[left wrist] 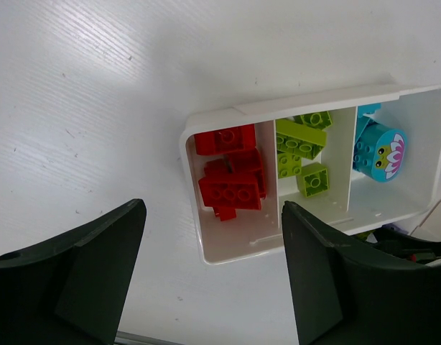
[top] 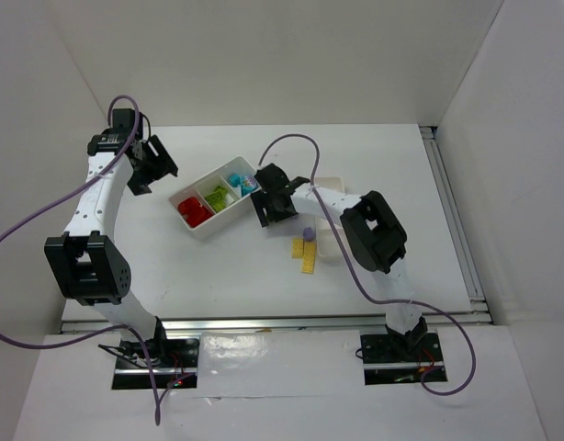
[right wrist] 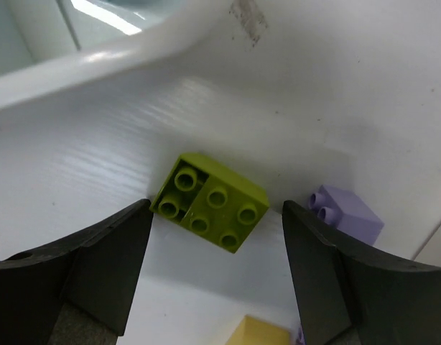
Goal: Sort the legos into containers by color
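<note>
Sorting partway | three-compartment tray [left wrist: 307,104] holds red, lime, teal legos [left wrist: 231,183] | lime brick [right wrist: 212,203], lilac brick [right wrist: 346,214], yellow pieces [top: 306,255] left on table [top: 383,165] | left claw [left wrist: 213,207], right claw [right wrist: 215,207] spread, empty

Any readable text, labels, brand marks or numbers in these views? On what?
None: no view shows legible words, numbers or brand marks.
The teal round piece in the three-compartment tray has only a printed flower and eyes, no letters.
</note>
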